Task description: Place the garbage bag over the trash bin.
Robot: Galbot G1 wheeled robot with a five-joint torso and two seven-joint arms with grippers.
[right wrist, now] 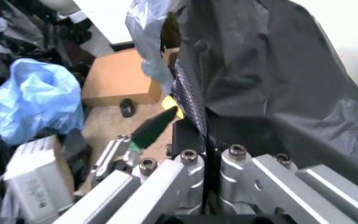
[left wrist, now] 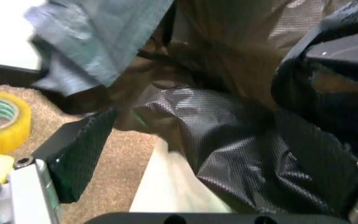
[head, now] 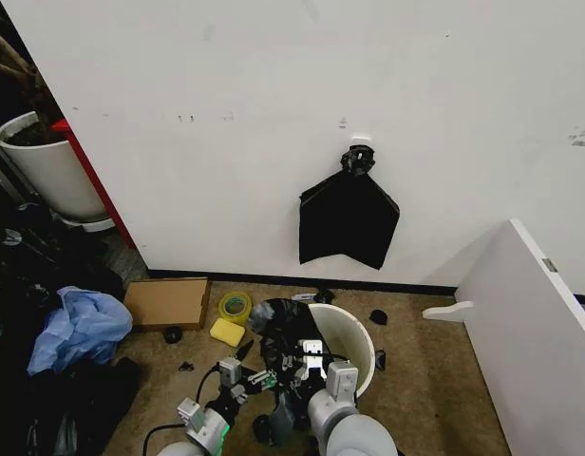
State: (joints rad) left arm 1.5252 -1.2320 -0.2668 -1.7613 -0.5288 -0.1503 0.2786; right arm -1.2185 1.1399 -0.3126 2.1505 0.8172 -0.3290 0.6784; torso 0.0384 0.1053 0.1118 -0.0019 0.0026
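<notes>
The glossy black wrinkled plastic garbage bag (head: 278, 332) drapes the left rim of the round cream-white trash bin (head: 354, 344) (uncovered opening lies rightward), pinched by the right gripper (right wrist: 205, 140); left gripper (head: 237, 372) fingers unclear.

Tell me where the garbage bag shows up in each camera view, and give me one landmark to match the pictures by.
Head view: the garbage bag lies low in the middle, draped over the trash bin's left rim.
Left wrist view: the bag spreads across the middle and right, over the bin's cream wall.
Right wrist view: the bag covers the upper right half.
Shared landmark: the yellow sponge.
</notes>
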